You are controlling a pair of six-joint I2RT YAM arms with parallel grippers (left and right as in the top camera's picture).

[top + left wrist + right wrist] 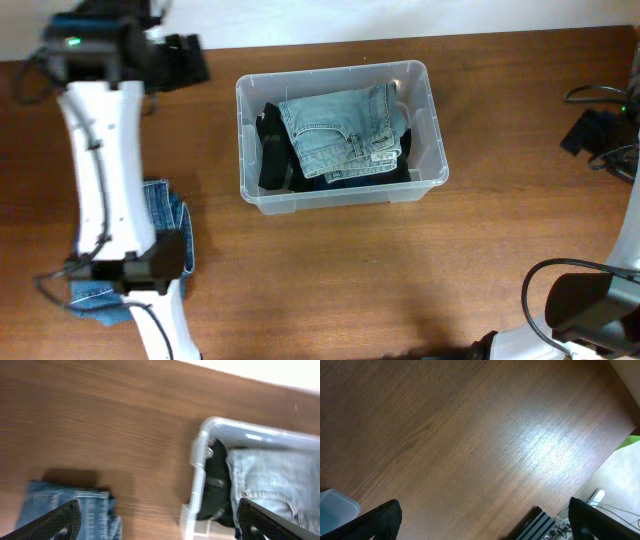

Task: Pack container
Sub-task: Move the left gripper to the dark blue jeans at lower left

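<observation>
Black fingers [55, 521] of the left gripper [159, 527] fill the lower corners of the wrist view, spread wide with nothing between them. The right gripper [487, 527] also gapes empty, well to the right of the container over bare wood.

Biggest is the wooden table [330, 280]. At its middle sits the container [243, 160], its long axis running left to right. It holds folded light-blue jeans [345, 130] on top of a dark garment [270, 155].

Left of the container, toward its near side, lies a folded pair of darker blue jeans [165, 215]. They are largely hidden under the left arm [100, 160], so their long axis cannot be read.

The left gripper hangs just beyond the container's far-left corner, so that pair lies back from it, toward the arm's base. On this showing the left arm is far nearer and looks the one to fetch it.
</observation>
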